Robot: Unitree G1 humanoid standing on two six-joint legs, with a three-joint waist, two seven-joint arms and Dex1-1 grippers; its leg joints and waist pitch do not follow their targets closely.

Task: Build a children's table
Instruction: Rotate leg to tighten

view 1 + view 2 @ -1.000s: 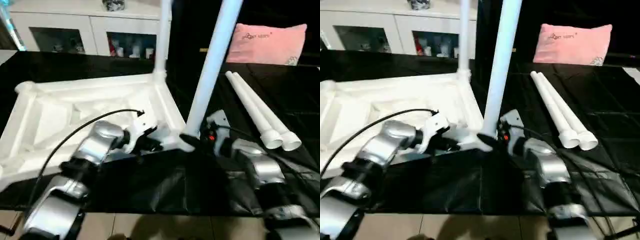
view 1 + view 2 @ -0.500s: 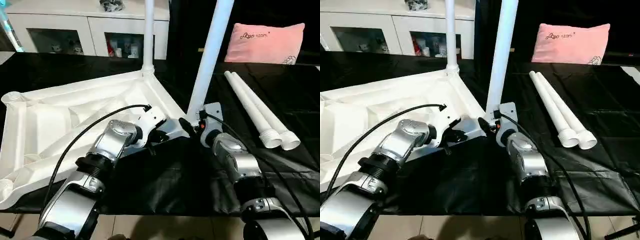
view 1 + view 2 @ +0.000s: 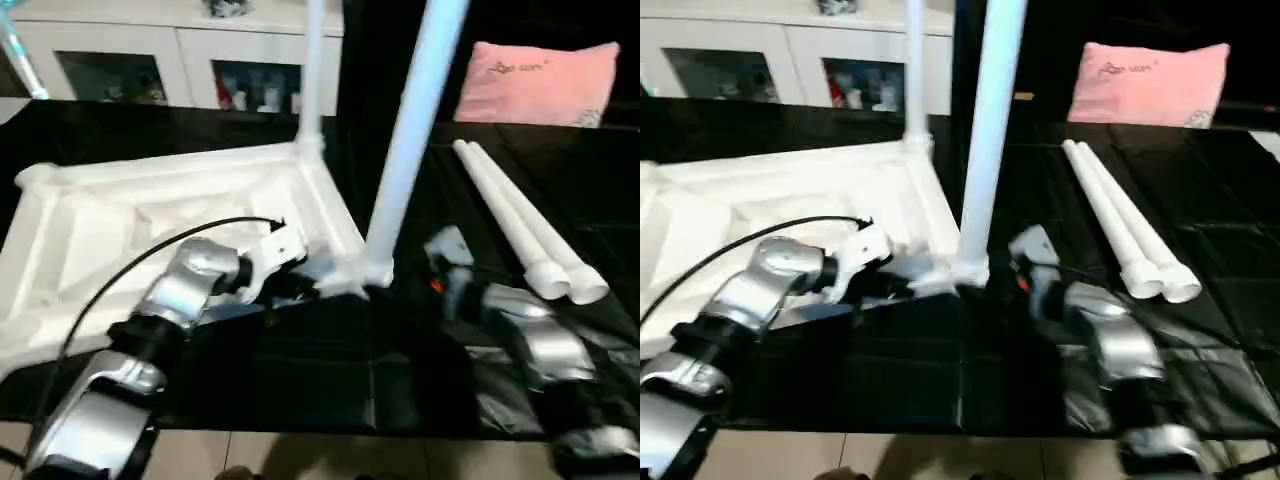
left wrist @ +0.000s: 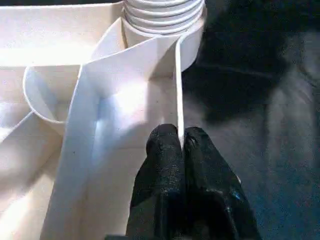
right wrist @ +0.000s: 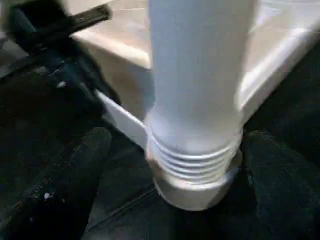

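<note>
- Tabletop: one, white, lying upside down on the black counter, ribs facing up.
- Legs: four in all. Two stand upright in corner sockets, the near leg and the far leg; two spare legs lie side by side on the counter, well apart from the tabletop.
- Left hand: fingers pressed together, pinching a thin rib of the tabletop just beside the near socket.
- Right hand: fingers spread wide on either side of the near leg's ribbed base, gripping nothing.
- Pillow: one, pink, behind the counter.
- Cabinet: one, white.
</note>
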